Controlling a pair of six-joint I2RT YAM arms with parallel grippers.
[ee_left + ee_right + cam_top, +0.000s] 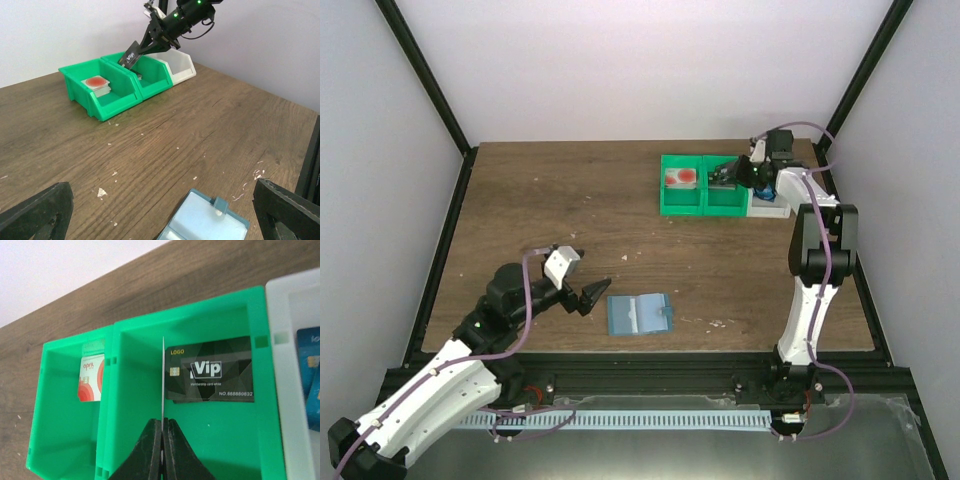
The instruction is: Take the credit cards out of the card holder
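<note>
The light-blue card holder [638, 314] lies open on the table; its corner shows in the left wrist view [207, 222]. My left gripper [584, 284] is open and empty just left of it, its fingers wide apart [161, 192]. My right gripper [720, 176] is shut on a black VIP card [129, 57], seen edge-on [163, 385] over the middle green bin. Its closed tips [162, 422] hold the card's upper end. Another black VIP card [210, 370] lies in that bin. A red and white card [680, 177] lies in the left green bin [90, 377].
Two joined green bins [700, 207] and a white bin [770, 208] stand at the back right. The white bin holds blue cards [307, 375]. Small white flecks dot the wood. Black frame posts stand at the table's edges.
</note>
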